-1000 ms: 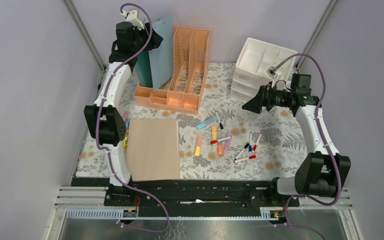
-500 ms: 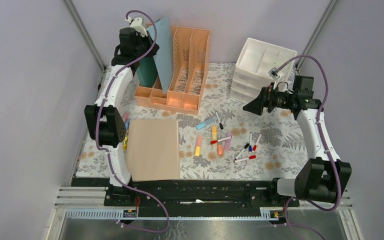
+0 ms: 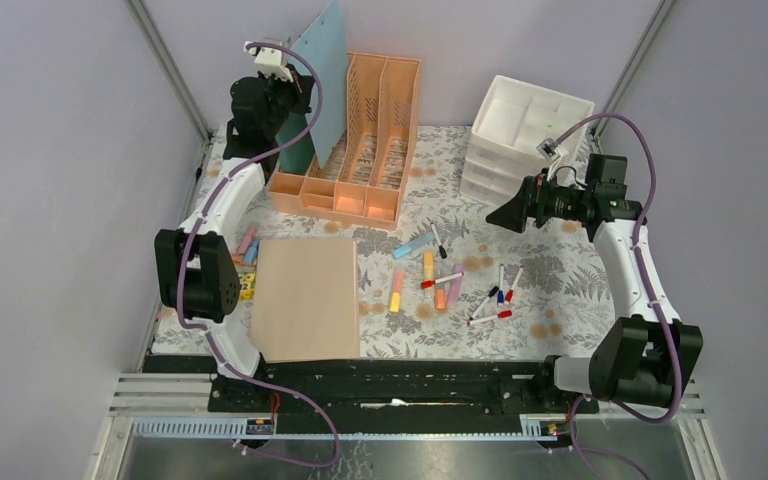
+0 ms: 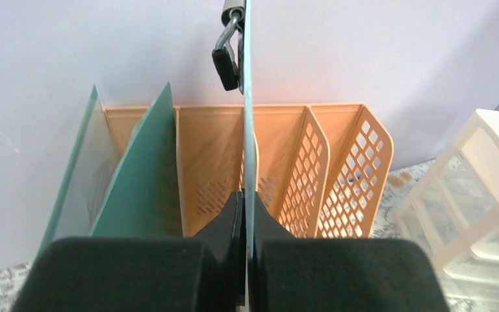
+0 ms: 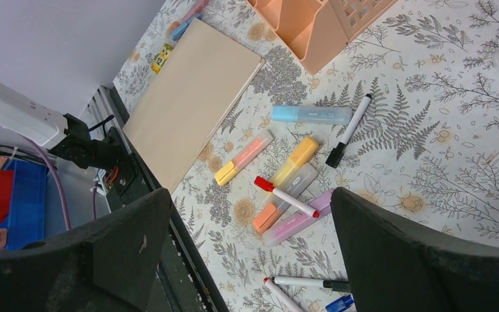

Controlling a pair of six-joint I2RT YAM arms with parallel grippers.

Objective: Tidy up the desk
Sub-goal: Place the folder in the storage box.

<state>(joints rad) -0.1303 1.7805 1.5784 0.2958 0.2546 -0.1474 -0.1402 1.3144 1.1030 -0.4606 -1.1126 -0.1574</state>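
- Desk (image 3: pixel 560 290) spreads beneath both grippers. It is a flat rectangle with its long axis running left to right across the arm bases. Its cloth cover is white-grey, printed with grey fern leaves and tan-orange flowers.
- The left gripper (image 4: pixel 245 218) is raised over the desk's far left corner. Its black fingers are pressed together on a thin pale blue board (image 3: pixel 328 75), pinching one edge.
- The board stands nearly upright with a slight tilt, its long side rising away from the fingers. Edge-on from the wrist it is a stiff flat sheet, with a dark metal clip (image 4: pixel 227 49) above the fingers.
- Just ahead of and below those fingers sits a peach file rack (image 3: pixel 380 120). It is plastic, with slanted walls pierced by diamond-shaped holes.
- Two green sheets (image 4: pixel 140 182) lean in the rack to the left of the pinched board.
- The right gripper (image 3: pixel 505 213) hovers with jaws spread wide, holding nothing, and points toward the desk's middle.
- Below it lie scattered markers and highlighters (image 5: pixel 292 169), slim cylinders with caps.
- A smooth tan rectangular pad (image 5: pixel 191 97) lies beyond them, toward the left arm.
- A white plastic drawer unit (image 3: pixel 520 130), boxy and open-topped, stands just beside the right gripper on its far side.
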